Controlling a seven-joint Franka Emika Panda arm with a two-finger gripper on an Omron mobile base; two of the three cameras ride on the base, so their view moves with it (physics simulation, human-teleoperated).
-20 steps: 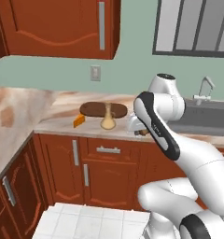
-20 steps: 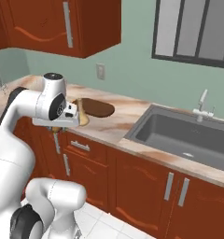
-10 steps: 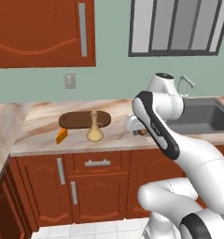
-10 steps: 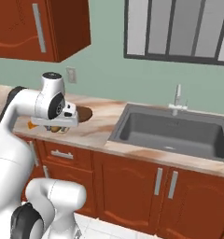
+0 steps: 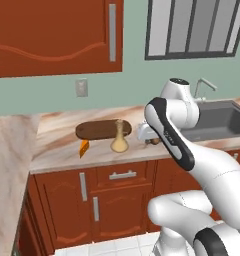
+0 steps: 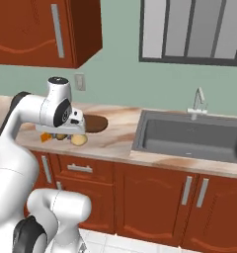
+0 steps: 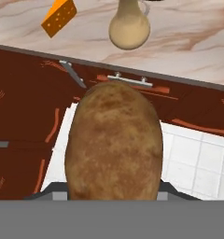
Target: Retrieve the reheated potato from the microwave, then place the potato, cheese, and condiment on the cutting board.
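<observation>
My gripper (image 5: 151, 139) is shut on the potato (image 7: 114, 144), a lumpy tan-brown oval that hides the fingertips in the hand view. It hangs at the counter's front edge, right of the condiment (image 5: 119, 140), a beige bottle with a thin neck. The orange cheese (image 5: 84, 148) wedge lies left of the bottle. Behind both rests the dark oval cutting board (image 5: 99, 129). From the right, the gripper (image 6: 61, 135) holds the potato (image 6: 62, 137) between the cheese (image 6: 45, 139) and the condiment (image 6: 79, 140), with the cutting board (image 6: 96, 123) beyond. The hand view also shows the cheese (image 7: 60, 17) and the condiment (image 7: 129, 30). The microwave is out of view.
A grey sink (image 6: 189, 136) with a faucet (image 6: 198, 101) is set into the counter to the right. Red-brown wall cabinets (image 5: 57, 35) hang above the board. Drawers and doors with handles (image 5: 122, 175) front the counter, over a white tiled floor (image 7: 198, 154).
The whole picture has shifted as the base drove along the counter: the window and sink have come further into view. The gripper still holds the potato.
</observation>
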